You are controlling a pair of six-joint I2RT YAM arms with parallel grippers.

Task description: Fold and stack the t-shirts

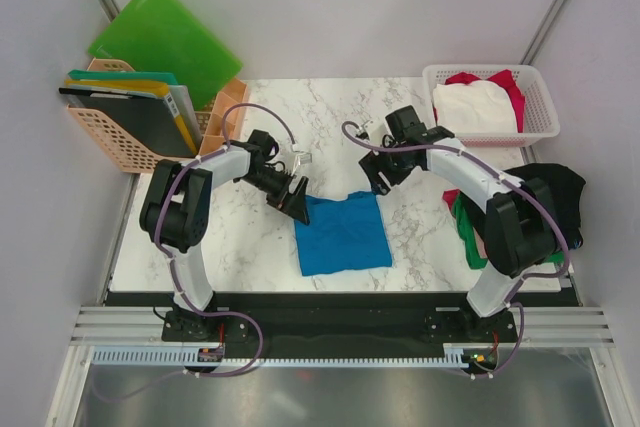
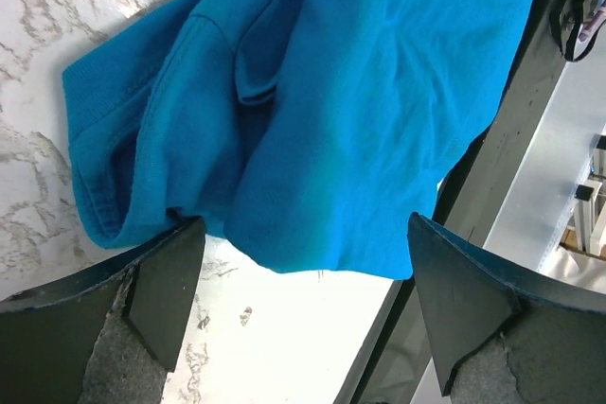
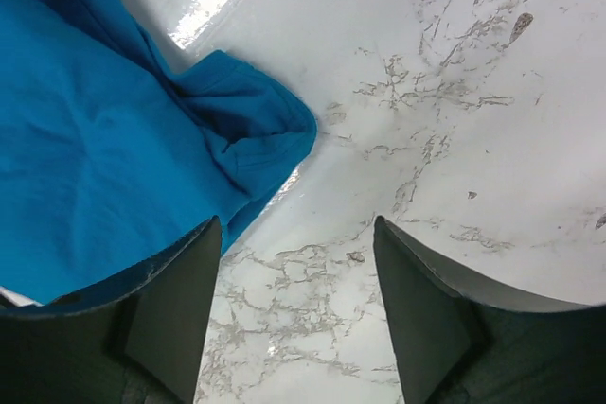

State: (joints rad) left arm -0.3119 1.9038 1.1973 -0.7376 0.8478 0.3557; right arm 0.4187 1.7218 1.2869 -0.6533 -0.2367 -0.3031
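Blue t-shirt [image 1: 343, 233] lies roughly folded, centre frame | left gripper [image 1: 299, 190] spread wide at its upper-left corner | right gripper [image 1: 378, 179] spread too, holding nothing | to do: basket shirts [image 1: 478, 107] upper right, dark heap [image 1: 553, 190] right; no stack yet

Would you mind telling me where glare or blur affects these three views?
Right wrist view: a bright glare streak on the marble table beside the blue t-shirt; left wrist view: the table below the t-shirt is washed out nearly white, while the t-shirt itself is sharp; top external view: evenly lit, sharp, no glare.
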